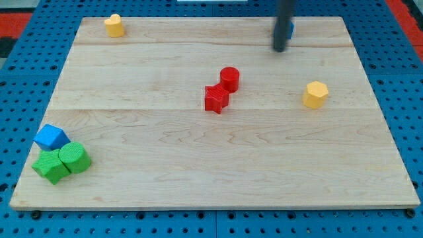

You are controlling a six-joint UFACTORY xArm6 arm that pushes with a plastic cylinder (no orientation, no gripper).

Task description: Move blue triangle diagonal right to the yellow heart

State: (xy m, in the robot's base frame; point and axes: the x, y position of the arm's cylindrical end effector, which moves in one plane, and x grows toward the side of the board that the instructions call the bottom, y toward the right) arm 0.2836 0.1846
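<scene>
Up at the view's top right, our tip sits a little in front of the blue triangle, which is mostly hidden behind the rod; only a sliver of blue shows on the rod's right side, so we cannot make out its shape or facing. We have no jaws to open or close, just a plain rod end.

We judge the triangle to be a small, light, stiff block that will slide easily on the smooth board. Being wedge-shaped, it will likely spin off a push that is not centred on a flat side, so we would press on the middle of a face, not a corner.

The yellow heart lies far across, near the view's top left corner, well apart from the triangle. Along the top strip between them we see nothing in the way.

The red cylinder and red star touch each other mid-board, below that route. The yellow hexagon sits at the right, below our tip. The blue cube, green cylinder and green star cluster at bottom left, far off.
</scene>
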